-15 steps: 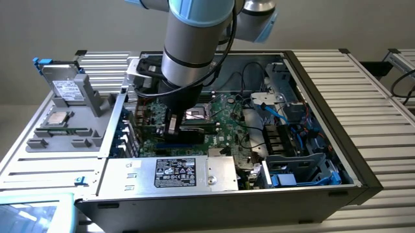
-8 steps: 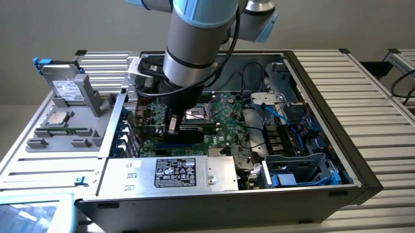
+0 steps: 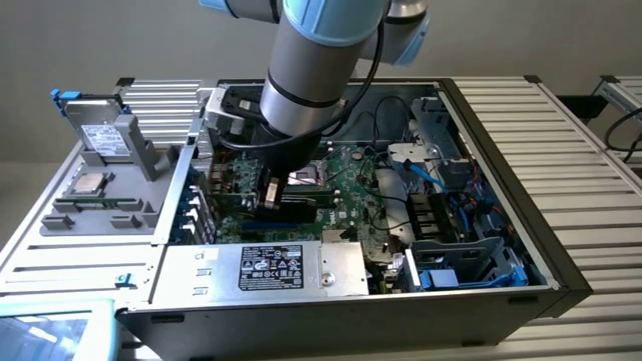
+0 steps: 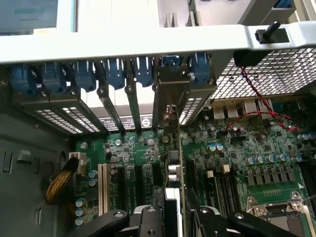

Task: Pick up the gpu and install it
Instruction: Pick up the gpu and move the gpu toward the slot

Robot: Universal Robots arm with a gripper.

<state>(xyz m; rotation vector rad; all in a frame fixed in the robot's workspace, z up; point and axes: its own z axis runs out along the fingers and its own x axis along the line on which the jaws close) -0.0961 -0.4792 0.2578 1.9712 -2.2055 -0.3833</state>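
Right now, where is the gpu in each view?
Exterior view: the gpu is in the gripper, over the motherboard.
Wrist view: the gpu stands edge-on between the fingers, its bracket at the rear slots.
Shared landmark: the motherboard.

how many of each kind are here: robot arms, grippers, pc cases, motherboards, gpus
robot arm: 1
gripper: 1
pc case: 1
motherboard: 1
gpu: 1, held edge-on in the gripper
total: 5
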